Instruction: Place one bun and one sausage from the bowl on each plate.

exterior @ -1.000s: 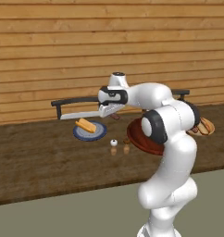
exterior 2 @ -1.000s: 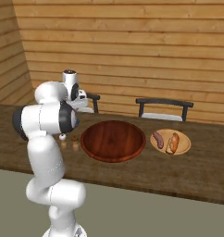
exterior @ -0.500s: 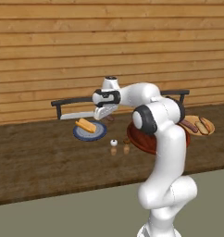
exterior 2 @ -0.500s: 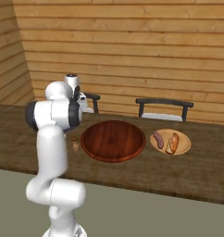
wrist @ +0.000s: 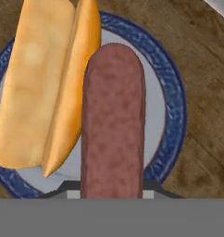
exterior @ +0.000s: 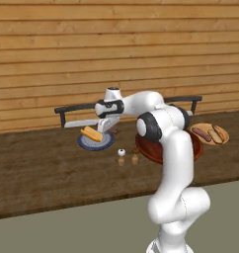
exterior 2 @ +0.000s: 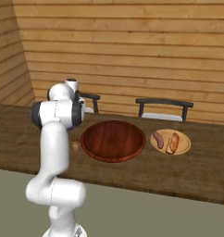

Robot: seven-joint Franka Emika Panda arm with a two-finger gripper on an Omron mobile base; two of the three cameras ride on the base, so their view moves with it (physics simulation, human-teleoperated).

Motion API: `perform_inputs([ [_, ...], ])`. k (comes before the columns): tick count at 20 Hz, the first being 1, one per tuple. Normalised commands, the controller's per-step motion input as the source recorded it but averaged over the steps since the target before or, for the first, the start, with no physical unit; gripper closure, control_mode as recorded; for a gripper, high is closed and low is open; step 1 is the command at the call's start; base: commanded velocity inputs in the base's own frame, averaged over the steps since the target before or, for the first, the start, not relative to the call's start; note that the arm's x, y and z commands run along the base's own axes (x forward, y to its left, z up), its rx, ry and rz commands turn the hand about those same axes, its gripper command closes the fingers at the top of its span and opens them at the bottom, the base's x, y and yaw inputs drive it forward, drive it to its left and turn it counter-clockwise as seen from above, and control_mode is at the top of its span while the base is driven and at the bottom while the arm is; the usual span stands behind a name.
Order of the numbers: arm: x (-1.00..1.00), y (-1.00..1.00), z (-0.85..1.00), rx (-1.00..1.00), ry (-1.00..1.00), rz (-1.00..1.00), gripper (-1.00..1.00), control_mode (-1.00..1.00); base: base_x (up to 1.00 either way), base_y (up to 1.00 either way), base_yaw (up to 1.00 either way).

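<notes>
On the wooden counter (exterior: 52, 178), your gripper (exterior: 108, 126) grips the sausage (wrist: 113, 120) over the blue plate (wrist: 174, 99) beside the bun (wrist: 42, 83), so lower it and let go.

A mottled reddish-brown sausage (wrist: 114, 125) and golden-yellow split bun (wrist: 44, 88) lie over a pale grey, dark-blue-rimmed round plate (wrist: 171, 106).

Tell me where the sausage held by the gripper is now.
In the hand view the sausage hangs over the blue-rimmed plate, right beside the bun lying on it.
</notes>
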Motion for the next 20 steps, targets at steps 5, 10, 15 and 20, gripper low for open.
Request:
perform_inputs([
  [5, 0.21, 0.11, -0.12, 0.0, 0.04, 0.0, 1.0, -1.0, 0.0, 0.0, 0.0],
  [10, 0.01, 0.31, -0.06, 0.0, 0.04, 0.0, 1.0, -1.0, 0.0, 0.0, 0.0],
  [15, 0.02, 0.08, -0.1, 0.0, 0.0, 0.0, 1.0, -1.0, 0.0, 0.0, 0.0],
  [20, 0.0, 0.0, 0.0, 0.0, 0.01, 0.0, -1.0, -1.0, 0.0, 0.0, 0.0],
])
